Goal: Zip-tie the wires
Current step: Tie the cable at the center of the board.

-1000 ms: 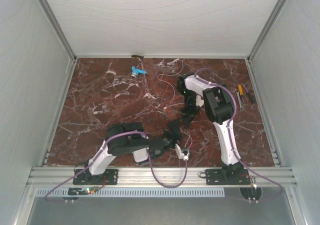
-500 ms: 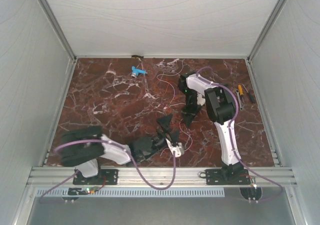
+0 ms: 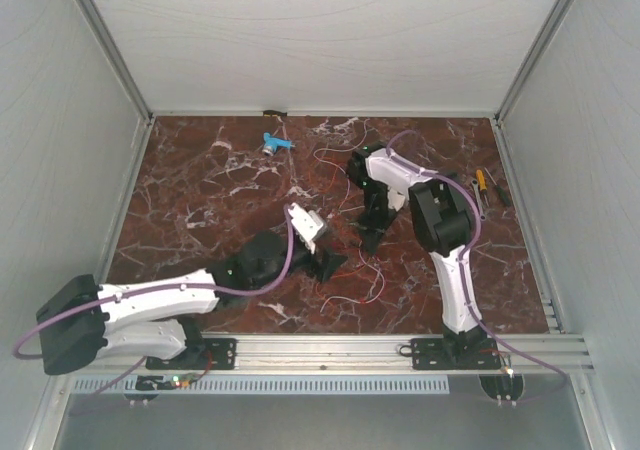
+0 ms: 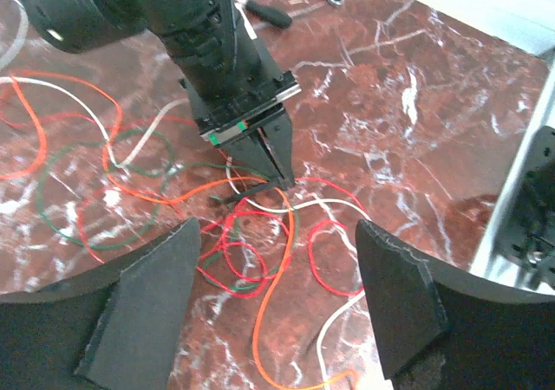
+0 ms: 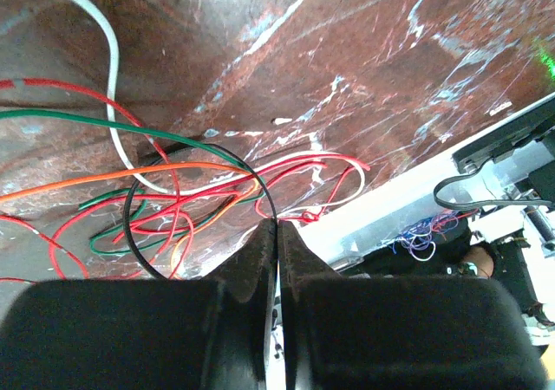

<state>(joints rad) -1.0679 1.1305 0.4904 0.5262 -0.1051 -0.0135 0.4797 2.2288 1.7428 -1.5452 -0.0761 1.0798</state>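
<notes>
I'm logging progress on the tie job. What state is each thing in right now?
left gripper: open, empty.
right gripper: shut, tips down among the wires.
the wires: loose tangle, not bundled or tied.
blue-and-white piece: lying at the far side, untouched.
screwdriver: lying flat at the right side.

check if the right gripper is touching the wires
Touching. The left wrist view shows the right gripper with its shut tips planted in the wires, where orange and white strands meet at them.
</notes>
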